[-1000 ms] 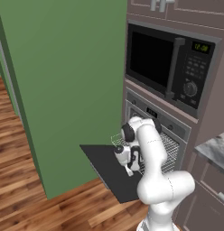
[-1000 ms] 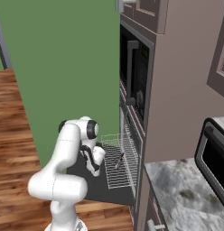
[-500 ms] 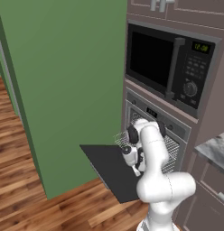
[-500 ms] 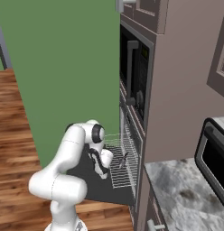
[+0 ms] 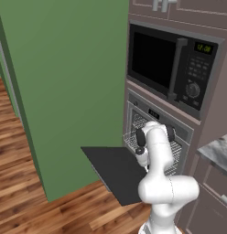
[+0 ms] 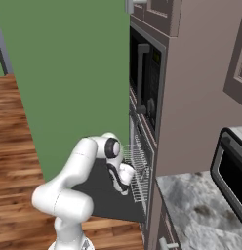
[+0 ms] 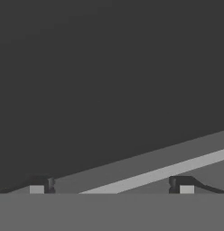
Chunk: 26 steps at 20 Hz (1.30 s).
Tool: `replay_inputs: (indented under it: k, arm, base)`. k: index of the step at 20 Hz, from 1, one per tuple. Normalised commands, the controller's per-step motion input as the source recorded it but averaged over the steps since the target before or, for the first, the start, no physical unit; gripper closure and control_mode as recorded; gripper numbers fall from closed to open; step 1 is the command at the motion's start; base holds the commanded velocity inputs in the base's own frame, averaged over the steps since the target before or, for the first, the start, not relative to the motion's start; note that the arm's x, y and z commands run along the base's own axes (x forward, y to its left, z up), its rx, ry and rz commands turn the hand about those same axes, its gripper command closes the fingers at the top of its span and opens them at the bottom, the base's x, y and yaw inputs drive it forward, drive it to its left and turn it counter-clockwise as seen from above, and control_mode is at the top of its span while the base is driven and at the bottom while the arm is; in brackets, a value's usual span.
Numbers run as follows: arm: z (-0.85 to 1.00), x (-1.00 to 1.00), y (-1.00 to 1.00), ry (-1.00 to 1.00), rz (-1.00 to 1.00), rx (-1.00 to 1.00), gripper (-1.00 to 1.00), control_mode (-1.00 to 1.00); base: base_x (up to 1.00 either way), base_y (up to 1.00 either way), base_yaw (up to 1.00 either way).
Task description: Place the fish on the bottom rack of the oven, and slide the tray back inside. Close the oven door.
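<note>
The oven (image 5: 183,129) stands open, with its oven door (image 5: 108,167) folded down flat as a black panel, also seen from the side (image 6: 93,191). The bottom rack (image 5: 132,137), a silver wire grid, sticks out of the cavity over the door (image 6: 138,168). My hand (image 6: 124,174) hangs low over the door, just in front of the rack's outer edge. The gripper (image 7: 111,187) is open, its fingertips (image 7: 39,185) wide apart with nothing between them, facing a dark flat surface crossed by a pale strip. The fish is hidden from view.
A black microwave (image 5: 172,61) sits right above the oven. A green wall (image 5: 65,91) closes off the left side, with wood floor (image 5: 24,201) below. A stone counter (image 6: 191,212) and a small toaster oven (image 6: 232,168) lie to the right.
My hand has moved from over the middle of the open door toward the oven, ending close to the rack's edge. The gripper has stayed open.
</note>
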Motion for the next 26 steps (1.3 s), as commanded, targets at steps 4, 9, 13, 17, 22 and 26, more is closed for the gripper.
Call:
replay_inputs:
  k: [4, 9, 13, 17, 22, 26]
  arm:
    - [0.21, 0.0, -0.81, 0.0, 0.0, 0.01, -1.0, -1.0]
    - [0.38, 0.0, -0.72, 0.0, 0.0, 0.01, -1.0, -1.0]
    - [0.32, -0.04, -0.07, 0.0, 0.01, 0.0, -1.0, -1.0]
    - [0.34, -0.13, 0.68, 0.0, 0.04, -0.05, -1.0, -1.0]
    - [0.45, -0.32, 0.92, -0.04, 0.06, -0.13, -1.0, -1.0]
    - [0.45, -0.44, 1.0, -0.06, 0.03, -0.16, -1.0, -1.0]
  base:
    - [0.0, 0.0, 0.0]
    - [0.0, 0.0, 0.0]
    - [0.0, 0.0, 0.0]
    - [0.0, 0.0, 0.0]
    - [0.0, 0.0, 0.0]
    - [0.0, 0.0, 0.0]
